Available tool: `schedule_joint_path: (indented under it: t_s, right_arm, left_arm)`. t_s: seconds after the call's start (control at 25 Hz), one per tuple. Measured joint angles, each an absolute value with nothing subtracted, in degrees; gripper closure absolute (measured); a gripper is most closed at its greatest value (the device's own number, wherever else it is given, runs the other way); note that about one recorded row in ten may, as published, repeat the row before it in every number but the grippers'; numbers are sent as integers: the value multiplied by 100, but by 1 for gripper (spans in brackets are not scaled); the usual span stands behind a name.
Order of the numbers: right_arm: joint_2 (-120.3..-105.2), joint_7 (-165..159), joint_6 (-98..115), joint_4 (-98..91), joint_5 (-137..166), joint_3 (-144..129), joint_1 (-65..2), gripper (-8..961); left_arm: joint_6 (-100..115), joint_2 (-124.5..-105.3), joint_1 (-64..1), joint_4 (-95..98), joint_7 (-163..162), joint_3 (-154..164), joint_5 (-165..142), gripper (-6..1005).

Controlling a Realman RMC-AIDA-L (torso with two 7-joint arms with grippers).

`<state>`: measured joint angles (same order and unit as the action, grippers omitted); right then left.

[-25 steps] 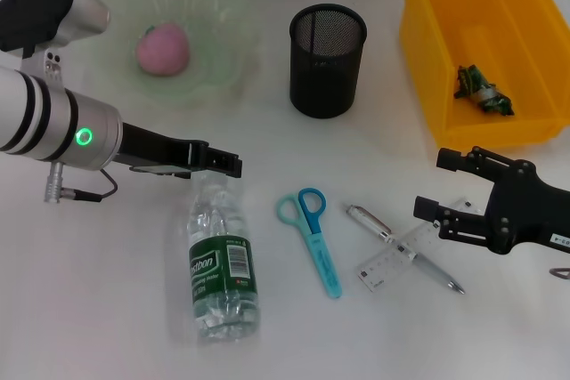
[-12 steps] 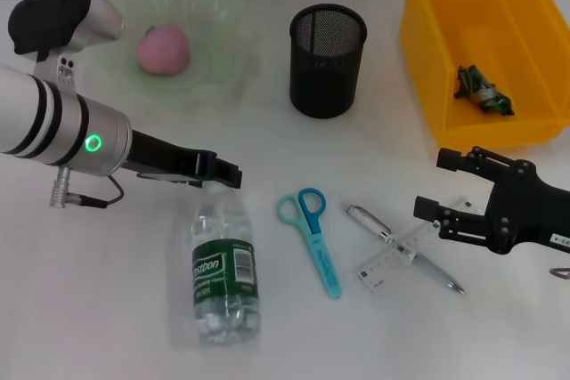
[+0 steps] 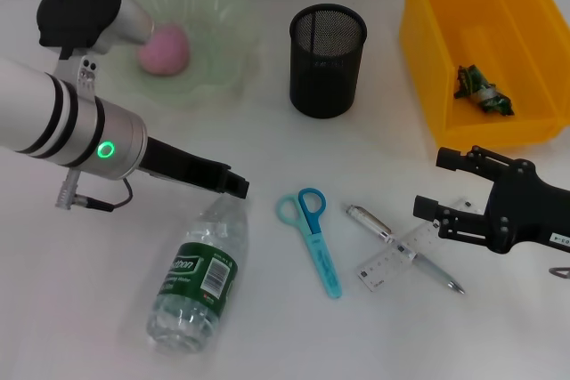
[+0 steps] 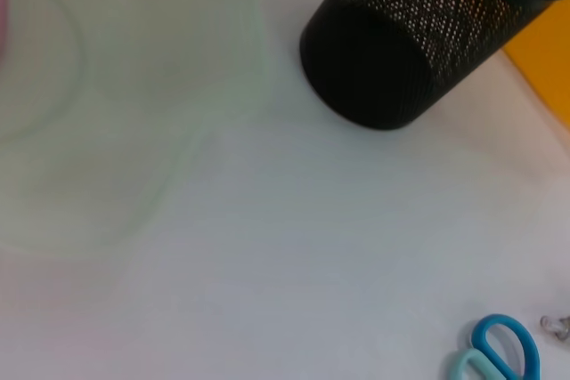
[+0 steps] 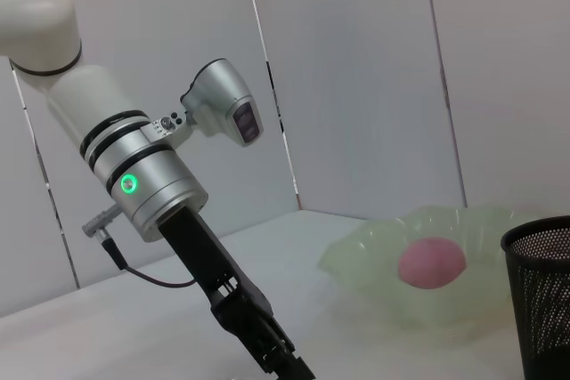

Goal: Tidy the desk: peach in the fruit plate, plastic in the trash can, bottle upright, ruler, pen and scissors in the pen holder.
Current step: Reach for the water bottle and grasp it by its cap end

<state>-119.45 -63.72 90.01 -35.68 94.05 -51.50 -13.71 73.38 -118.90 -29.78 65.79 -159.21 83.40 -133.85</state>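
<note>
Bottle point(image 3: 198, 287) lies on its side on the desk point(image 3: 107, 309), neck pointing to 1 o'clock, with the left gripper point(image 3: 233, 184) at its cap; whether those fingers are spread I cannot tell. Scissors point(image 3: 313, 236), pen point(image 3: 401, 246) and ruler point(image 3: 399, 257) lie at its 3 o'clock. Right gripper point(image 3: 443, 186) hovers spread beside the ruler.

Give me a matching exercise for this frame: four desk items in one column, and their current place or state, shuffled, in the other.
Items:
1. peach
2. plastic wrapper
3. bottle
4. scissors

Places or states:
A. lying on its side on the table
B. in the green fruit plate
C. flat on the table, between the bottle and the pen
D. in the yellow bin

Pairs: 1-B, 2-D, 3-A, 4-C
</note>
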Motion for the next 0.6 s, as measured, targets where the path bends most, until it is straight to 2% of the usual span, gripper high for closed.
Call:
schedule_joint_path:
  t_s: [0.16,0.6]
  right_arm:
    - [-11945,-6380,9006,-3569,9404,-5150,-1364,132]
    - [-11937,-6381,9009,-3569,9404,-5150,-1313,133]
  left_arm:
    - [7349,-11887,-2984,6683,-15910,8500,-13401,661]
    - [7495,-11880,-3092,7035,-15874,8685,-13558,923]
